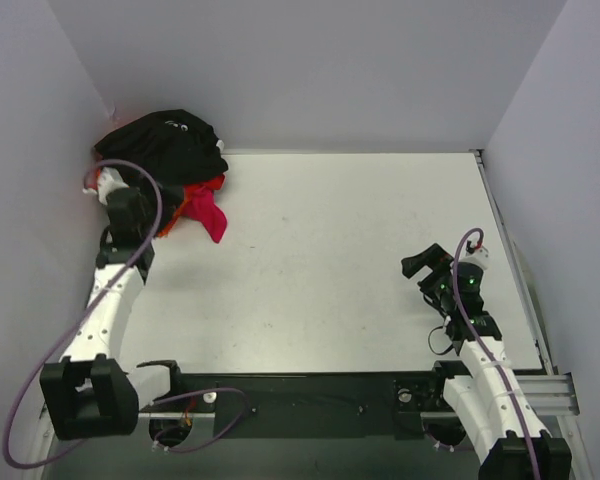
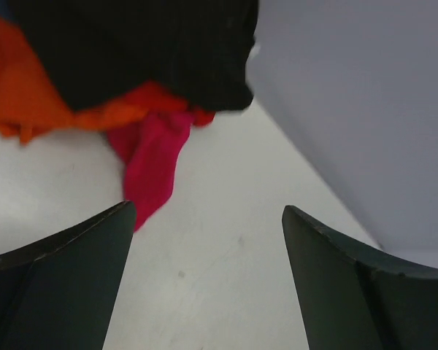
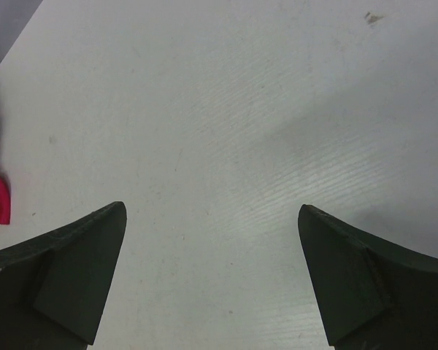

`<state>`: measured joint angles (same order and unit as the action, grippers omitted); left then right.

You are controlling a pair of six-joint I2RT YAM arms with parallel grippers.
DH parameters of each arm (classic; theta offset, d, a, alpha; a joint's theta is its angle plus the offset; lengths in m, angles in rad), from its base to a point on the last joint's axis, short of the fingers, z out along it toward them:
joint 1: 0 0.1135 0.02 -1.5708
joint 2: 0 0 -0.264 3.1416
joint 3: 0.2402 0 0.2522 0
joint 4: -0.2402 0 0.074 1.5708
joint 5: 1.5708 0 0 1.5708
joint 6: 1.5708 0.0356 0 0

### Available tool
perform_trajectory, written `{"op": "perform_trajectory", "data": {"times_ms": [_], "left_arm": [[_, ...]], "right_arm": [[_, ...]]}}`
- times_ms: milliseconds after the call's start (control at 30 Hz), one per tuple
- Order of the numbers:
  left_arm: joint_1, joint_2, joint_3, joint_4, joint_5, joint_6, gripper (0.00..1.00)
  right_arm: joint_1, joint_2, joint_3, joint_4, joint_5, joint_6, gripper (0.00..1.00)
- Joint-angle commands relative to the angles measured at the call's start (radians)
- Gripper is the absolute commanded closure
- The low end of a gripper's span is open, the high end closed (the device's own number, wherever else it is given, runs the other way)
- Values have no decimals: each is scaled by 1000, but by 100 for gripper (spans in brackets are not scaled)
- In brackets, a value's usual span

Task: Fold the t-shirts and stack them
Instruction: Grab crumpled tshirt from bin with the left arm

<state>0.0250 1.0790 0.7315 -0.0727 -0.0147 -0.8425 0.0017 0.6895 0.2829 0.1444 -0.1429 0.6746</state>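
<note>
My left gripper [image 2: 208,211] gapes empty by the heaped t-shirts [image 1: 168,152] (black on top), my right gripper [image 3: 212,210] over bare table.

The black t-shirt [image 1: 165,148] and the magenta t-shirt [image 2: 150,168] are soft, matt cloth, creased. The table [image 1: 360,250] is smooth and pale, faintly scuffed, with a fine grain. My left fingers [image 2: 58,292] look like matt dark plastic.

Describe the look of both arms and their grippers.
The left arm and right arm both have white link shells with black joints and black bases. A purple cable loops loosely along each one. A small green light glows near the right wrist. The left gripper and right gripper each carry two dark, matte fingers, broad at the root and tapering to curved tips.
</note>
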Motion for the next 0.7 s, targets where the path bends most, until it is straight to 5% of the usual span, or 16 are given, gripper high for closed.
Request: {"op": "perform_trajectory", "data": {"times_ms": [0,300,533,600,667], "left_arm": [[84,197,383,-196,-160,-46,8],[110,666,931,-392,-221,13,14],[110,932,1201,-498,-318,68,16],[110,990,1249,-495,-330,80,21],[112,1048,1308,-495,-306,115,44]], "right_arm": [[12,-12,-13,55,0,31,1],[32,-15,-8,46,17,29,1],[37,-1,-7,53,23,31,1],[40,7,-8,60,22,31,1],[43,15,-7,63,22,29,1]]}}
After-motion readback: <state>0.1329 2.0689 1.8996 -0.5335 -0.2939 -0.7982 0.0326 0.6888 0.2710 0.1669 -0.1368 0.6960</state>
